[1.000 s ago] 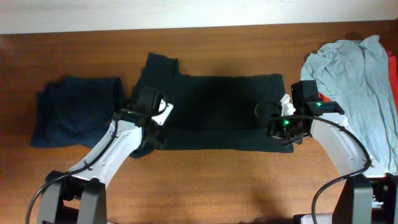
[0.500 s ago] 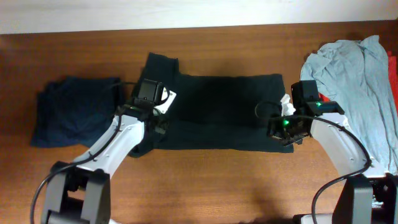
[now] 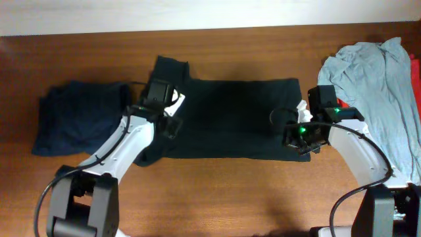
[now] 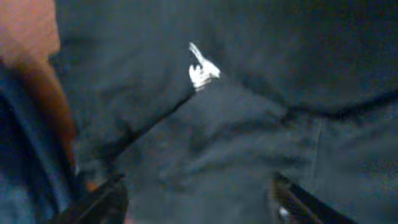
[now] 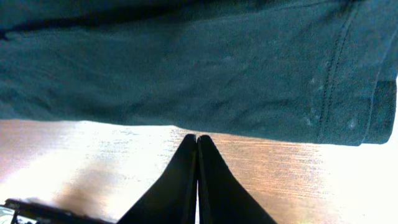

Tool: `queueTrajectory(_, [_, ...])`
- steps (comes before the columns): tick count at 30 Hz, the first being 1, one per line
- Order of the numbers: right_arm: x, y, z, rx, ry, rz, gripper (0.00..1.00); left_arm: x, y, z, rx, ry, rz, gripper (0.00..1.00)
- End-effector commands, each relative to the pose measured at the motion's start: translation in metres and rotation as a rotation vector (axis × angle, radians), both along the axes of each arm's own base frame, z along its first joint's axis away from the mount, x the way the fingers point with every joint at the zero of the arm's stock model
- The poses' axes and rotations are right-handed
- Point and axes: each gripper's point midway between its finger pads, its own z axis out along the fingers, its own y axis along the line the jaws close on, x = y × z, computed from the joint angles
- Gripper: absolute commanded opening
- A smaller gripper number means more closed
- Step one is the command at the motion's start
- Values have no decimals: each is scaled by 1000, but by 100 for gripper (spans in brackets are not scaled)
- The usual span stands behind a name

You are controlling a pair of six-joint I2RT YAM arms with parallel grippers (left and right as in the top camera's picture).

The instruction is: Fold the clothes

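Note:
The clothes, a black T-shirt [image 3: 230,118], lie folded into a wide band across the middle of the table. My left gripper [image 3: 170,124] hovers over the shirt's left part, open with nothing between its jaws. In the left wrist view its gripper [image 4: 199,208] spans dark cloth [image 4: 249,137], and the small white logo [image 4: 200,70] shows ahead. My right gripper [image 3: 297,139] is at the shirt's right end, shut and empty. In the right wrist view the closed fingertips [image 5: 198,142] sit over bare wood just short of the shirt's hemmed edge [image 5: 205,81].
A dark navy garment [image 3: 79,115] lies crumpled at the left. A light grey shirt [image 3: 375,85] is heaped at the right, with red cloth [image 3: 416,66] at the edge. Bare brown table [image 3: 230,197] runs along the front.
My left gripper has moved toward the back of the table over the shirt's left part and opened, letting go of the cloth. The right arm has not moved.

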Motion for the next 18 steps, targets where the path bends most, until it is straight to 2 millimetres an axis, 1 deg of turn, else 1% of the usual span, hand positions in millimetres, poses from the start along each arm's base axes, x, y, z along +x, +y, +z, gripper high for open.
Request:
queueTrajectory(1, [1,-1,3,-11,-15,11,4,3,14,23,3,-12,152,86])
queueTrajectory(2, [1,-1,4,-11,-15,11,4,0,21,23,9,-2,204,87])
queueTrajectory(3, [1,-1,3,-11,-12,11,4,-4,30,21,17,11,260,92])
queueTrajectory(7, [-1,-1,3,-11,-6,11,4,-17,65,13,2,75,447,92])
queueTrajectory(8, [-1,-1,3,-11,-5,11,4,-18,69,10,-16,89,465,92])
queueTrajectory(9, [-1,-1,3,-11,-4,11,4,-18,72,5,-71,118,481,92])
queueTrajectory(12, [-1,-1,3,-11,-5,11,4,-16,68,-5,-219,176,497,89])
queueTrajectory(13, [-1,-1,3,-11,-5,11,4,-14,68,-7,-247,186,501,82])
queueTrajectory(14, [-1,-1,3,-11,-4,11,4,-12,68,-8,-277,190,503,79])
queueTrajectory(15, [-1,-1,3,-11,-4,11,4,-10,67,-10,-297,191,502,72])
queueTrajectory(17, [-1,-1,3,-11,-5,11,4,-6,62,-11,-339,190,490,61])
queueTrajectory(18, [-1,-1,3,-11,-5,11,4,-4,61,-12,-349,189,486,57])
